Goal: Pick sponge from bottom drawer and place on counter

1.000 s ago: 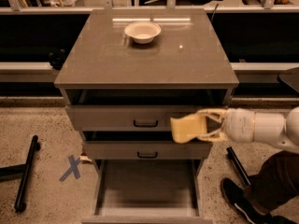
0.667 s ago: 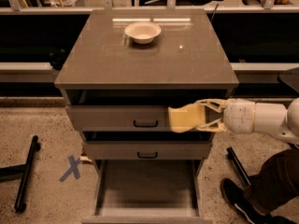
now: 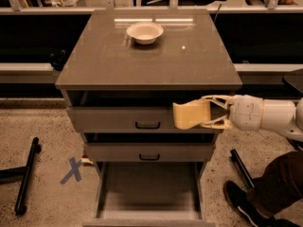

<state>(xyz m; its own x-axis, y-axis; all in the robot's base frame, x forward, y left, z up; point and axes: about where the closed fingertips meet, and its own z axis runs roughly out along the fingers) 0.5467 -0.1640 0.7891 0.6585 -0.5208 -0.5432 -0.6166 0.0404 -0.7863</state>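
The pale-yellow sponge [image 3: 191, 115] is held in my gripper [image 3: 204, 112], in front of the top drawer's face, just below the counter's overhanging edge. The white arm reaches in from the right. The gripper's fingers [image 3: 217, 99] are shut on the sponge, above and below it. The bottom drawer [image 3: 149, 193] is pulled open at the foot of the cabinet; its flat floor is bare. The counter [image 3: 147, 56] is the glossy grey-brown top slab.
A white round bowl [image 3: 145, 32] sits at the back middle of the counter. The two upper drawers [image 3: 147, 125] with black handles are closed. A person's leg and shoe [image 3: 265, 193] are at lower right. A blue X mark [image 3: 72, 170] and a black bar [image 3: 26, 178] lie on the floor at left.
The gripper has carried the sponge upward, from level with the middle drawer's top to just under the counter's edge.
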